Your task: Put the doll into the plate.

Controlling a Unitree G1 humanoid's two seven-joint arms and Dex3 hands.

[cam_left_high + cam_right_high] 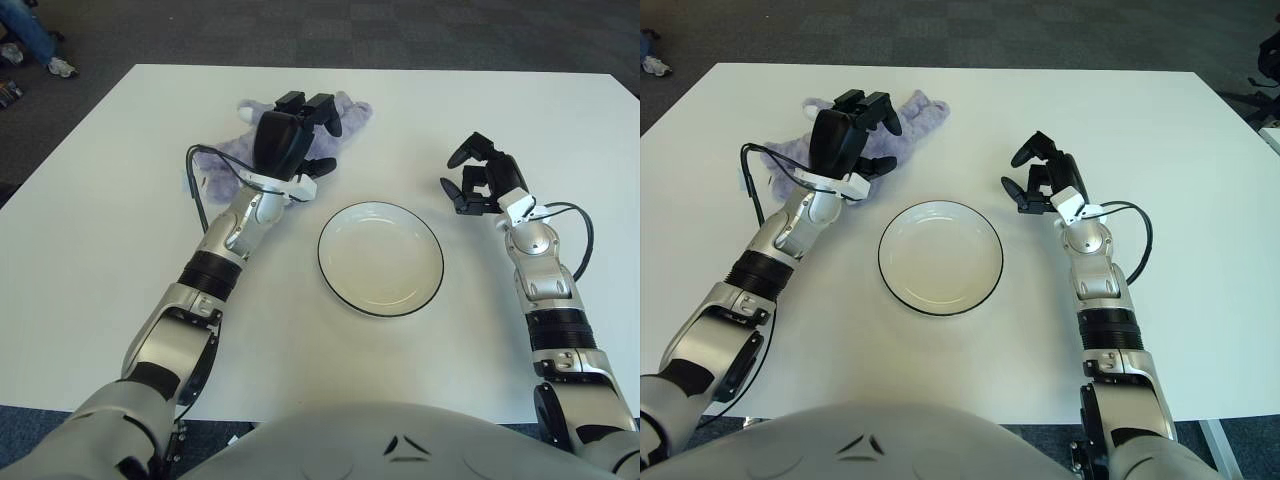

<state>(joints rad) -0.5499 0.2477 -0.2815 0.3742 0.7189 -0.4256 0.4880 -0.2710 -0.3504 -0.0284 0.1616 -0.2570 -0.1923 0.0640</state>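
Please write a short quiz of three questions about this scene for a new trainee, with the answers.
1. True or false: the purple doll already lies in the plate.
2. Which hand is over the doll? A. left hand B. right hand
3. Fill in: the plate sits on the white ____.

Key: 1 false; 2 A; 3 table.

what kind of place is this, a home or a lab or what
Probably a lab or office: a plain white table on grey carpet tiles, holding only a purple doll and a plate, with someone's sneaker nearby.
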